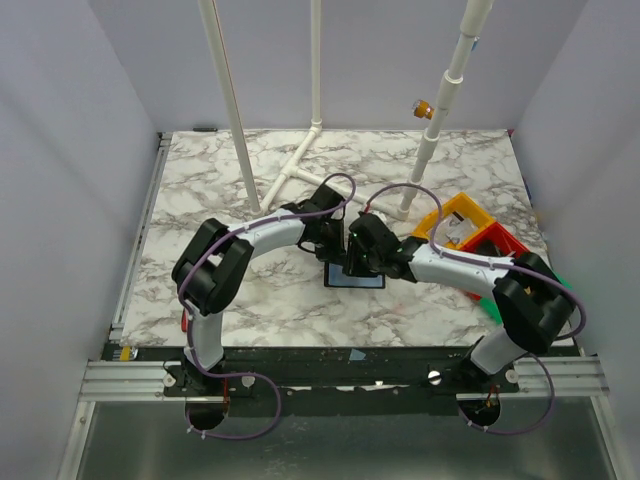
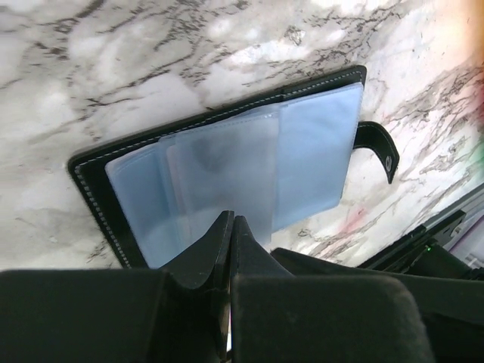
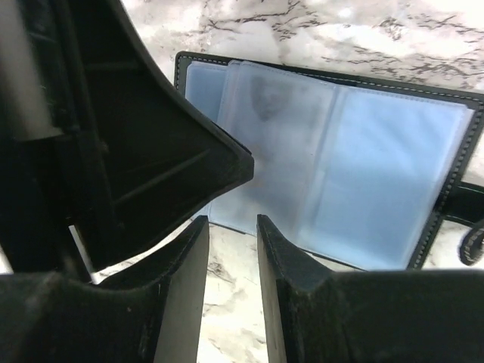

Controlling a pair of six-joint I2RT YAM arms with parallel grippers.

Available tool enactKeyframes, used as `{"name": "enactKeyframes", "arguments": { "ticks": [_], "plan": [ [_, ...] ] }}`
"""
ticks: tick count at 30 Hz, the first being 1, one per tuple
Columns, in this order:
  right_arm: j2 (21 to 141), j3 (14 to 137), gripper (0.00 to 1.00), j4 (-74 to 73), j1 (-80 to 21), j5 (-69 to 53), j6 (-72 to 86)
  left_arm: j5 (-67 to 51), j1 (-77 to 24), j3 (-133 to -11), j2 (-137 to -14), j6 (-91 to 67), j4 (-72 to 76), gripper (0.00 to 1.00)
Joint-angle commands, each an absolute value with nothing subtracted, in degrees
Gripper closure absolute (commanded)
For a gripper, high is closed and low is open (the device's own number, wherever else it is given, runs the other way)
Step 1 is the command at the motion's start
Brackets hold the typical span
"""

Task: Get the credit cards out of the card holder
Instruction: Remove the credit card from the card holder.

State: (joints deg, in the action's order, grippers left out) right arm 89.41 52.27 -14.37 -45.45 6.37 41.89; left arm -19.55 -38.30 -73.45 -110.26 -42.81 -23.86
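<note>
Showing the card holder (image 1: 355, 279) lying open and flat on the marble table (image 1: 230, 190), at mid-table between the two wrists and well apart from the yellow bin (image 1: 455, 215) and red bin (image 1: 495, 240) at the right. Its bluish frosted sleeves (image 2: 310, 151) are turned upward, and the strap tab (image 2: 378, 147) is splayed off one end.

The left gripper (image 2: 231, 221) is clenched with nothing between its jaws, its joined tips set at the edge of the middle sleeve; whether they press it down cannot be told. The right gripper (image 3: 232, 227) is held just beside the holder's edge, its jaws parted a little and empty.

What seems to be one of the credit cards (image 3: 276, 136) is seen only as a pale rectangle with a dark patch behind the plastic; no card is drawn out yet.

The cards are judged light, thin, stiff and slick, and snug in their pockets. The holder is judged light and limp, so it is likely to be dragged along unless it is pinned. A grip is best taken on a card's exposed short edge at the pocket mouth, with the pull made along the sleeve.
</note>
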Motion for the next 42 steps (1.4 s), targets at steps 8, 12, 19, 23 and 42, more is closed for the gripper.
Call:
{"name": "enactKeyframes", "arguments": {
  "ticks": [8, 12, 19, 23, 42],
  "plan": [
    [100.6, 64.2, 0.66, -22.4, -50.9, 18.4, 40.6, -15.2, -32.9, -68.8, -102.6, -41.5, -25.9, 1.0],
    [103.0, 67.2, 0.66, -25.5, -51.6, 22.1, 40.6, -16.5, -32.8, -67.1, -102.7, -41.6, -24.5, 1.0],
    [105.8, 69.7, 0.66, -27.4, -52.3, 23.3, 40.2, -20.0, -32.7, -65.0, -103.8, -43.0, -21.3, 1.0],
    [107.2, 70.7, 0.66, -27.8, -52.6, 23.3, 40.3, -20.7, -32.7, -64.8, -104.5, -43.2, -20.5, 1.0],
    [107.3, 67.6, 0.85, -26.5, -52.7, 22.9, 43.2, -21.2, -33.0, -64.9, -106.0, -43.4, -20.1, 1.0]
  ]
}}
